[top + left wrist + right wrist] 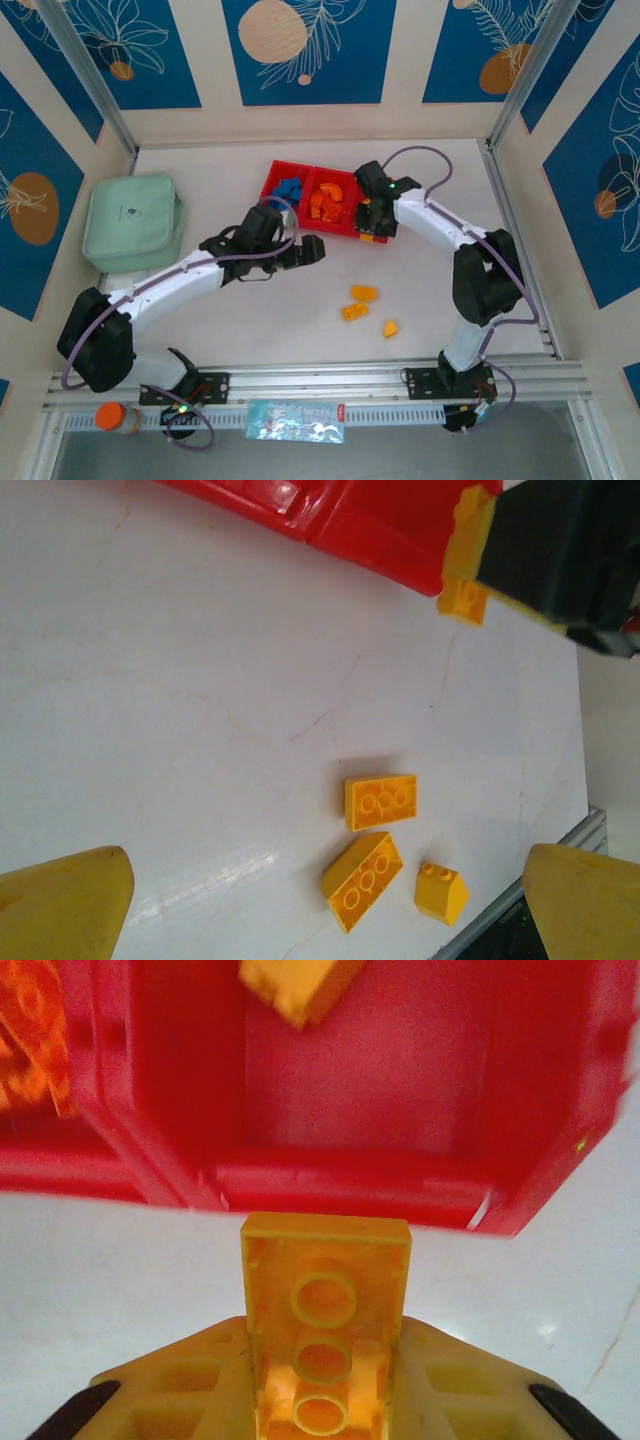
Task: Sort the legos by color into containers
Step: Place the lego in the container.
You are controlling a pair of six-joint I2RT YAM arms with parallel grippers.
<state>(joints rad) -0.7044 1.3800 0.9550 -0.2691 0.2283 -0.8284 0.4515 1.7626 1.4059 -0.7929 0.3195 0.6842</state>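
Note:
My right gripper (325, 1385) is opening around a yellow lego (325, 1300), hollow underside facing up, just in front of the red tray's right container (400, 1090). Another yellow lego (295, 985) lies in that container. From above, the right gripper (372, 228) hovers at the tray's near right corner. The tray (272, 180) also holds blue legos (290, 190) in its left container and orange legos (328, 203) in the middle one. My left gripper (305, 250) stands open above the table, nothing between its fingers (65, 905). Three yellow legos (381, 801) (362, 880) (441, 892) lie loose on the table.
A mint-green box (133, 222) lies at the far left. An orange-capped bottle (118, 417) and a plastic packet (295, 420) sit by the front rail. The loose yellow legos (364, 293) lie between the two arms, near the front.

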